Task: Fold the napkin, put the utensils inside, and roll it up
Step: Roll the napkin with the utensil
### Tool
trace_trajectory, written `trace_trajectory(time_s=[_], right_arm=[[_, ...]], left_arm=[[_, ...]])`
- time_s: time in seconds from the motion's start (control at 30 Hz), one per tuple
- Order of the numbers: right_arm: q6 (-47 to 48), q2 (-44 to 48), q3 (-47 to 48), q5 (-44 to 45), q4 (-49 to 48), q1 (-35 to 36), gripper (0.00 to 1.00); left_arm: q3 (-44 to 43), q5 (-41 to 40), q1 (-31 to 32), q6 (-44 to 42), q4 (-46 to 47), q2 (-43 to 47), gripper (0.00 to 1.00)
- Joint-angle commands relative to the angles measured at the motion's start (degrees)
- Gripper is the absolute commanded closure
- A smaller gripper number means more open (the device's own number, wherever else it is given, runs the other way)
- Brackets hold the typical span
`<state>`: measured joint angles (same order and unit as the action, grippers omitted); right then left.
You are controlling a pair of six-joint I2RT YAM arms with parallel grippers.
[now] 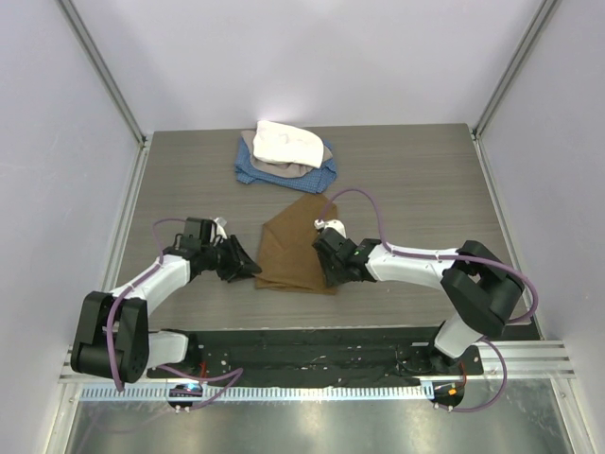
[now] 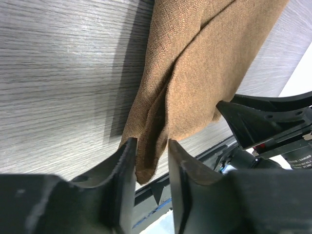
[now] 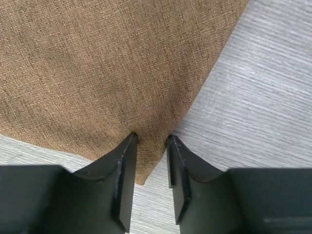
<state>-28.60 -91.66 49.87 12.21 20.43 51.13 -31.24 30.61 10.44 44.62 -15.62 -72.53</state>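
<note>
The napkin is a warm tan-brown all over, no print, just a fine woven fleck up close. The surface is grey with pale wood-grain streaks. At the back there's a blue cloth with a white cloth on top. The left arm and right arm are both white with black joints, the jaws are plain black, and the cables are purple.

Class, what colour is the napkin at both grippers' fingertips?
The napkin is plain tan-brown, clearest in the right wrist view.
</note>
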Motion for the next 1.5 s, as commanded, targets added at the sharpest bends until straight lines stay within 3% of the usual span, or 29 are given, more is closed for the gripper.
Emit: trace_trajectory(time_s=[0.0,0.37,0.83,1.3,1.4,1.47], right_arm=[[-0.84,0.34,-0.21,0.1,1.11,-0.42,0.66],[-0.84,-0.8,-1.44,-0.78,1.02,-1.47,0.74],[-0.93,-2.56,-1.7,-1.75,0.67,-2.36,0.8],[-0.84,-2.56,-1.7,-1.22,0.76,-2.53,0.8],[-0.49,-1.86,-1.18,-1.22,1.28,-2.53,0.76],[0.12,-1.16,-0.65,-1.31,1.46,-2.53,0.7]], left_arm=[[-1.1,-0.55,0.2,-1.46,0.33,0.37,0.61],[0.92,-5.74,0.2,-1.65,-1.53,4.33,0.38],[6.37,-2.66,1.78,4.68,10.6,1.25,0.39],[7.95,-2.14,2.39,6.62,15.35,-2.88,0.62],[7.78,-1.61,2.66,7.32,17.19,-3.93,0.71],[7.17,-1.08,2.66,7.5,17.55,-4.54,0.83]])
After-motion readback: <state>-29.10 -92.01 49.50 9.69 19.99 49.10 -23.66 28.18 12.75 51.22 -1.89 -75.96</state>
